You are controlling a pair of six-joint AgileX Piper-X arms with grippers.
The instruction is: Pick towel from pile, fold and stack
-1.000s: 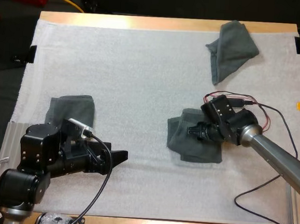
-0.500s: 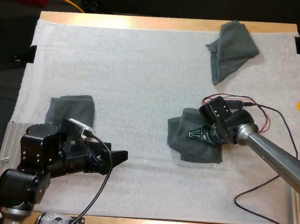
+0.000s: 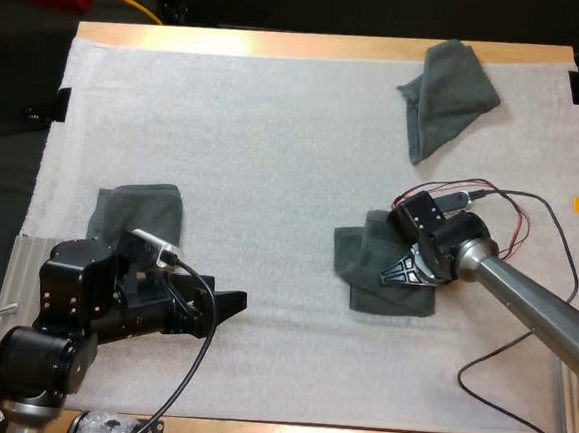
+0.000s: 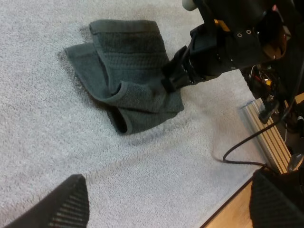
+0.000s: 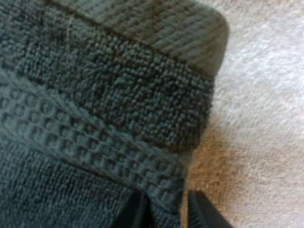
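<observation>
High view first: where is the towel for the task lying?

— One half-folded dark grey-green towel (image 3: pixel 367 255) is lying on the white mat (image 3: pixel 277 125) that is covering the wooden worktop (image 3: pixel 283 43). It is sitting in the right half of the mat, nearer to the near side than to the far side. Its layers are not lying evenly. In the left wrist view a looped fold is showing at the edge that is facing the left arm.

And what is the right tool doing?

— The right tool (image 3: pixel 391 278) is reaching down onto this towel, at the side facing the right arm. In the right wrist view its two black fingers (image 5: pixel 137 211) are standing close together and the ribbed hem of the towel is passing between them, so it is pinching the cloth.

What about the left tool?

— The left tool (image 3: pixel 238 300) is hovering over bare mat at the near left, well apart from the held towel. In the left wrist view its fingers are standing wide apart and are holding nothing.

Are other towels lying there?

— Yes, two. A crumpled dark grey-green towel (image 3: pixel 450 89) is lying near the far right corner of the mat, well apart from the others. A folded dark grey-green towel (image 3: pixel 140 205) is lying flat at the left side, just beyond the left arm, which is hiding its near edge.
</observation>
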